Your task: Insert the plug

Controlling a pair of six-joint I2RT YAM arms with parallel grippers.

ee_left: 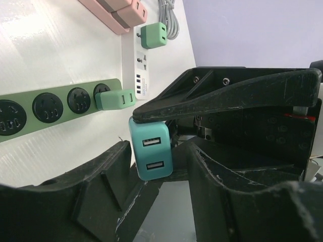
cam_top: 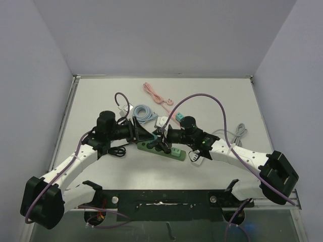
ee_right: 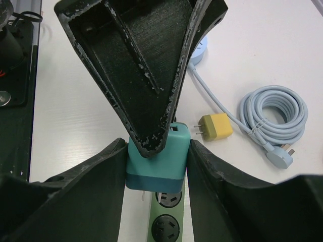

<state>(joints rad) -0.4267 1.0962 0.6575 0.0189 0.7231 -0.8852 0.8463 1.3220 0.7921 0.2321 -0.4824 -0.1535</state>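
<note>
A teal plug [ee_right: 156,156] with a darker blue base is clamped between the fingers of my right gripper [ee_right: 157,146], which is shut on it. Its two prongs hang well above the end socket of the green power strip [ee_right: 169,222], shifted a little to the left of it. In the left wrist view the plug [ee_left: 150,151] shows two USB ports and sits between the fingers of my left gripper [ee_left: 157,146]. One finger is against it and a narrow gap remains at the other. Both grippers meet over the strip [cam_top: 161,148].
A light green plug [ee_left: 115,99] sits in the strip's far socket. A yellow plug [ee_right: 216,127] and a coiled light blue cable [ee_right: 272,118] lie beside the strip. A white power strip [ee_left: 140,70], a pink cable [cam_top: 156,96] and a grey cable [cam_top: 237,133] lie further out.
</note>
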